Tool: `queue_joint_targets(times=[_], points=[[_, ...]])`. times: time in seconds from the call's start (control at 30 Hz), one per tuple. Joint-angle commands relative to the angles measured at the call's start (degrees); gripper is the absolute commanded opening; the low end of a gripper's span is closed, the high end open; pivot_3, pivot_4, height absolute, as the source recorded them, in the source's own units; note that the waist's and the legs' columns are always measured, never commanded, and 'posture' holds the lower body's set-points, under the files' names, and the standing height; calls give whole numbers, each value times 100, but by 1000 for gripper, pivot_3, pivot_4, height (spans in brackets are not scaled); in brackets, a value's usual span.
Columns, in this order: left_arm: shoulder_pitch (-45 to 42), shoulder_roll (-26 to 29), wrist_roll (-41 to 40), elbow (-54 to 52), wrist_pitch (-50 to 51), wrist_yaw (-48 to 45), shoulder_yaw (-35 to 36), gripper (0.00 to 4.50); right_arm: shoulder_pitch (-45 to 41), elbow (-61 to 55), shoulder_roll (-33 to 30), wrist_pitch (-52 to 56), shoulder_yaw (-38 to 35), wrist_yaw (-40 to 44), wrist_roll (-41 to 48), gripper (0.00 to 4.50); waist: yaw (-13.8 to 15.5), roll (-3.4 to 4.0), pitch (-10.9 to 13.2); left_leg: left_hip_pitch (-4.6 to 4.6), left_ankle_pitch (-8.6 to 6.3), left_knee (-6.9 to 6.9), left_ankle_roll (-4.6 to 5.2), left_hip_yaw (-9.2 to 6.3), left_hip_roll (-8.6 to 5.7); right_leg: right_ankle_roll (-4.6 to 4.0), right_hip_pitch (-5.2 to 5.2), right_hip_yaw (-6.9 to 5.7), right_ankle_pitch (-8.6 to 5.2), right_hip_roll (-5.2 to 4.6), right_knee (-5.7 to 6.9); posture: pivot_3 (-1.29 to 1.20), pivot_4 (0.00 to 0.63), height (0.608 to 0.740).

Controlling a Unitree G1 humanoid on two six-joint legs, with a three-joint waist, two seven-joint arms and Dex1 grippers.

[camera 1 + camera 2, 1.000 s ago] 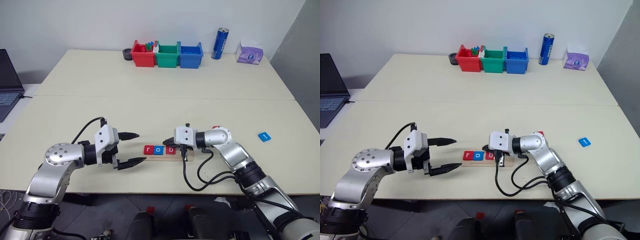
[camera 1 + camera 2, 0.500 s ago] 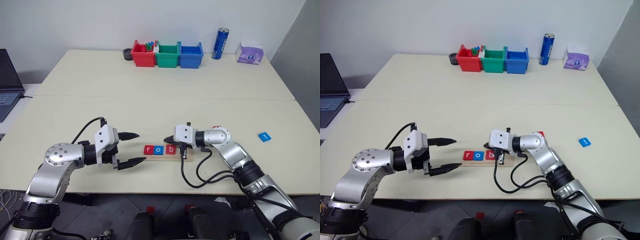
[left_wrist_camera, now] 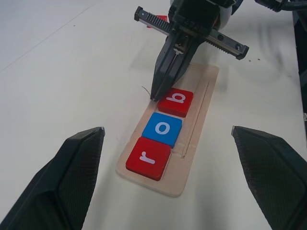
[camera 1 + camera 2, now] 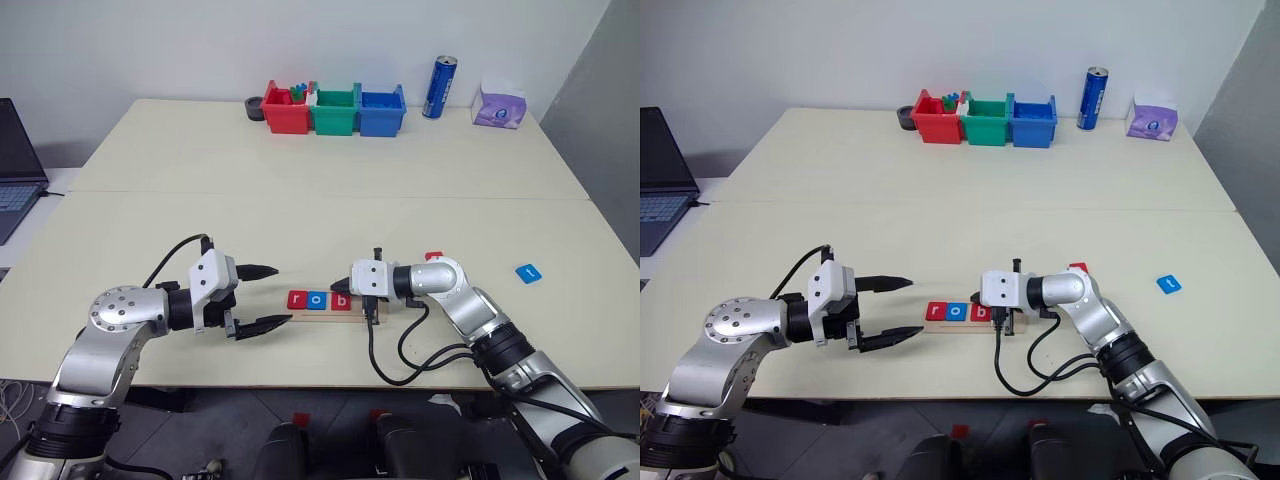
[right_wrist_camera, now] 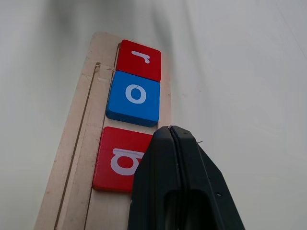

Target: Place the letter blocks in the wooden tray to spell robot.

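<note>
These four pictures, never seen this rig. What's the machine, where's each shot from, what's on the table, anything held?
It is a humanoid robot with two arms, each ending in a two-fingered gripper. The two wide pictures come from a stereo camera on its head, looking down over the arms. The other two come from cameras on the wrists, looking along each gripper.

On the table near the robot lies a wooden tray holding three letter blocks: a red r, a blue o and a red b. A blue block lies off to the right. At the far edge stand red, green and blue bins, a blue can and a tissue pack.

The left gripper is open and empty. The right gripper is shut, holding nothing, its tip beside the b block.
</note>
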Motion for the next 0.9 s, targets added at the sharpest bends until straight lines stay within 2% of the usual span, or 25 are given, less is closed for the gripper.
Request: queue_joint_targets(times=[0.03,0.2,0.33,0.47,0.6,0.8,0.9], points=[[-19,65,2,-84,-75,36,58,4500,-56,-288,-30,-85,-19,118,54,18,0,0,0,0,0,0,0,0,0,0,0,0,0,0,0,0,150,740],[-15,52,-12,-122,-63,65,53,4500,-70,-517,14,448,-325,117,369,18,1,0,0,0,0,0,0,0,1,0,0,0,0,0,0,0,150,740],[64,58,-81,-278,-5,72,40,4500,122,-1014,-337,945,-534,300,600,18,17,0,0,-1,0,0,0,-2,2,0,0,0,0,-2,0,0,150,740],[132,37,-162,-499,97,122,32,4500,509,-2019,-733,2249,-1073,292,1155,18,22,0,0,-5,0,0,0,-5,3,1,1,-1,0,-14,-1,0,150,740],[32,-436,-191,-938,269,609,-224,4500,1383,-3226,-829,3943,-2144,-614,1658,833,51,0,0,-11,0,0,0,-18,4,2,3,0,-1,-22,-1,0,150,740],[-67,-951,-197,-1351,622,1111,-587,4500,2067,-4009,-421,4882,-2913,-2398,1254,2954,4,1,0,-5,0,2,-1,-13,-6,17,7,5,-7,-21,0,0,150,740],[-168,-1100,-114,-1308,648,1244,-748,4500,2306,-4352,30,5291,-3162,-3374,1006,4112,-7,1,0,-2,1,1,-2,-12,-8,27,7,11,-14,-3,1,0,150,740]])
